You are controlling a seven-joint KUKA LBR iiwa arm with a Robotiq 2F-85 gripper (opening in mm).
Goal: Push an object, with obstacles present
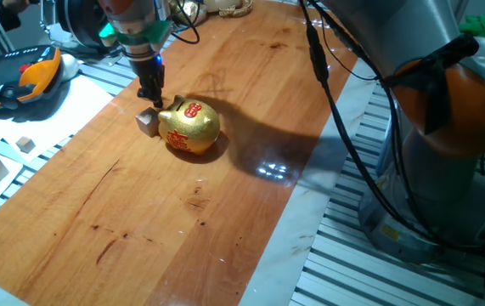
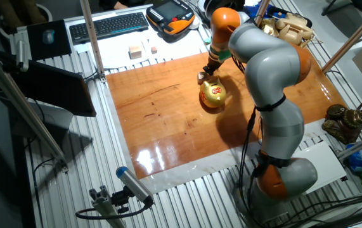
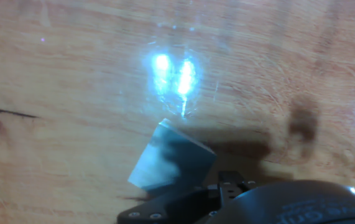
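Small pale wooden cube (image 1: 147,121) sitting beside shiny golden piggy bank (image 1: 191,127); hand (image 1: 150,92) hovering just over it, fingers' state unclear. Push away from pig, low and slow.

In one fixed view, the shiny golden round-bodied piggy bank (image 1: 189,127) stands just right of the small pale beige wooden cube (image 1: 147,121), blocking passage that way. Bare wooden tabletop (image 1: 140,212) stretches across the lower and left frame. The black two-finger gripper (image 1: 150,93) occupies the spot directly above the cube
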